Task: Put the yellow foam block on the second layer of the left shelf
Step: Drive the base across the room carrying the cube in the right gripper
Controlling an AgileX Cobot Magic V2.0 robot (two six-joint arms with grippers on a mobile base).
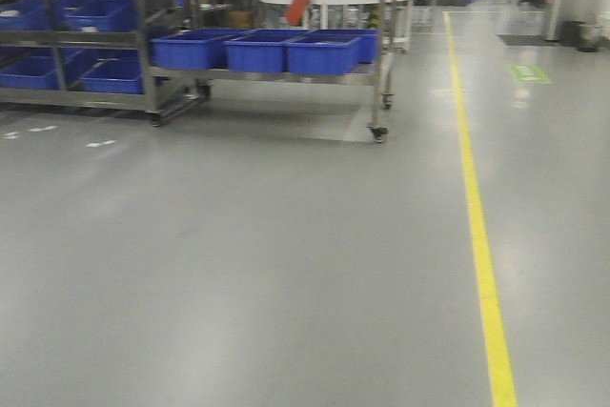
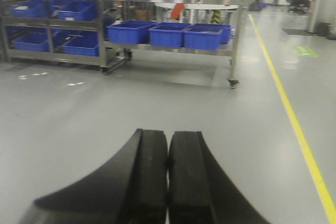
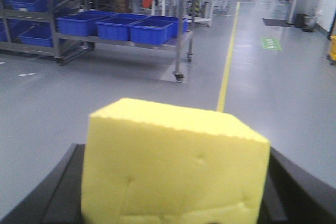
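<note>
1. Right gripper (image 3: 176, 205): is clamping the yellow foam block (image 3: 173, 163) between two black fingers, one showing at each side of the block. The jaws are standing apart by the block's full width.
2. Yellow foam block: is filling the lower half of the right wrist view, held above the grey floor and well apart from the steel shelf cart (image 1: 383, 45) in the background. Its front face is showing small dimples.
3. Left gripper (image 2: 168, 182): is pressing its black fingers (image 2: 149, 177) flat against each other, with nothing between them, and is pointing toward the cart.
4. Steel shelf cart: is standing on casters and carrying blue plastic bins (image 1: 322, 54) on its lower and top shelves.
5. Second steel rack (image 1: 139, 40): is standing just beside the cart and is also carrying blue bins.
6. Yellow floor line (image 1: 477, 226): is running near the cart's opposite end.
7. Green floor marking (image 1: 529, 72): is lying beyond that line from the cart.
</note>
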